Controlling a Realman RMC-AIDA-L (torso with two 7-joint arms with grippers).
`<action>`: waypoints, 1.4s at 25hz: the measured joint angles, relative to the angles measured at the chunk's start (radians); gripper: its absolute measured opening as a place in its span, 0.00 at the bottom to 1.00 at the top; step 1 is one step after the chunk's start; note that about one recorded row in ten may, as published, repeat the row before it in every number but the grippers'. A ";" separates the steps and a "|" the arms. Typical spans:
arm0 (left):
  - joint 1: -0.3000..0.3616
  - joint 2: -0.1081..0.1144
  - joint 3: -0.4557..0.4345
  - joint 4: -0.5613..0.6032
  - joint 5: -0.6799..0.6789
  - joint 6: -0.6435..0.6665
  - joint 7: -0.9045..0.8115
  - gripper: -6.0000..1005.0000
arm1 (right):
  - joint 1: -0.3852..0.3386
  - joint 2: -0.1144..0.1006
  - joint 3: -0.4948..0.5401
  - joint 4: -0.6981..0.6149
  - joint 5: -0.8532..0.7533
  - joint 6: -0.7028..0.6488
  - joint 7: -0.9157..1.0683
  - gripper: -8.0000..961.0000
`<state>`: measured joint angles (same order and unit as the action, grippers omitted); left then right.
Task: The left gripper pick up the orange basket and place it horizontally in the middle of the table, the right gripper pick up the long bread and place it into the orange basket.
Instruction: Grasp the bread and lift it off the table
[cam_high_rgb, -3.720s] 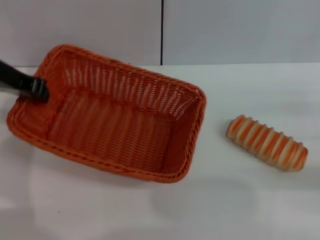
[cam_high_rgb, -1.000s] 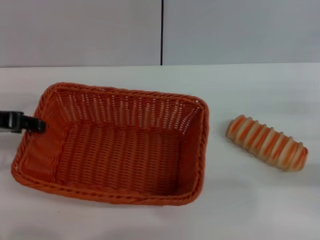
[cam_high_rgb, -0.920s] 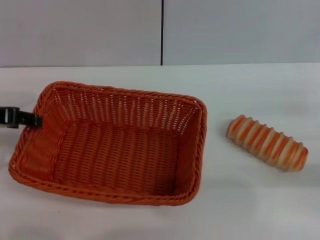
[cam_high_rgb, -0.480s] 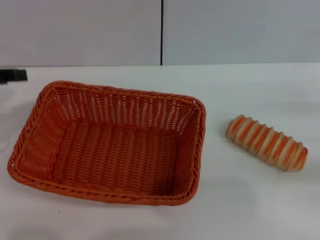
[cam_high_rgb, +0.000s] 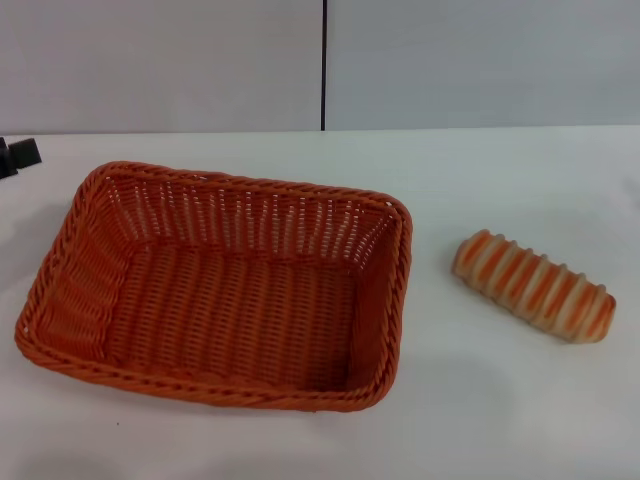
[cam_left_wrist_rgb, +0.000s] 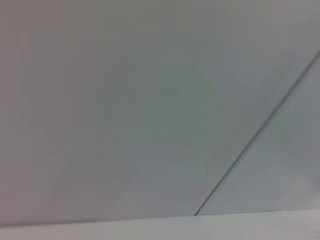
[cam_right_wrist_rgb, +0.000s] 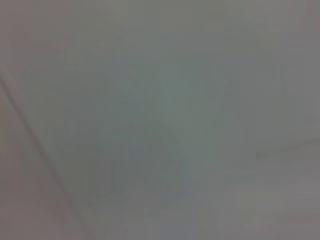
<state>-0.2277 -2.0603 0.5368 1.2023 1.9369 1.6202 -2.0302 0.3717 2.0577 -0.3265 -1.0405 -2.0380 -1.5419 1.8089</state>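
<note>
The orange basket (cam_high_rgb: 215, 285) rests on the white table (cam_high_rgb: 470, 420), left of centre, its long side running across the head view and its inside empty. To its right, apart from it, the long bread (cam_high_rgb: 533, 286) lies slanted on the tabletop. Only the black tips of my left gripper (cam_high_rgb: 12, 157) show, at the far left edge. They are behind the basket's left end, clear of its rim, with a small gap between them and nothing held. My right gripper is out of view. Both wrist views show mostly grey surface, the left one also the wall's dark seam and a strip of white table.
A grey wall with a dark vertical seam (cam_high_rgb: 323, 65) stands behind the table. Bare tabletop lies between the basket and the bread, and along the front edge.
My left gripper has let go of the basket's left rim and drawn back up and to the far left edge. The basket has settled flat; the bread has not moved.
</note>
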 joint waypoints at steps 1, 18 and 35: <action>0.004 -0.001 -0.003 -0.019 -0.014 0.000 0.044 0.61 | 0.013 -0.006 -0.010 -0.046 -0.055 -0.035 0.068 0.34; 0.023 -0.001 -0.039 -0.227 -0.125 -0.014 0.382 0.61 | 0.221 -0.080 -0.161 -0.107 -0.613 -0.387 0.583 0.34; 0.027 0.000 -0.039 -0.242 -0.127 -0.018 0.398 0.61 | 0.239 -0.068 -0.172 0.182 -0.613 -0.150 0.561 0.34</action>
<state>-0.2003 -2.0605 0.4974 0.9606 1.8099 1.6024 -1.6322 0.6105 1.9902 -0.4986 -0.8589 -2.6510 -1.6917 2.3694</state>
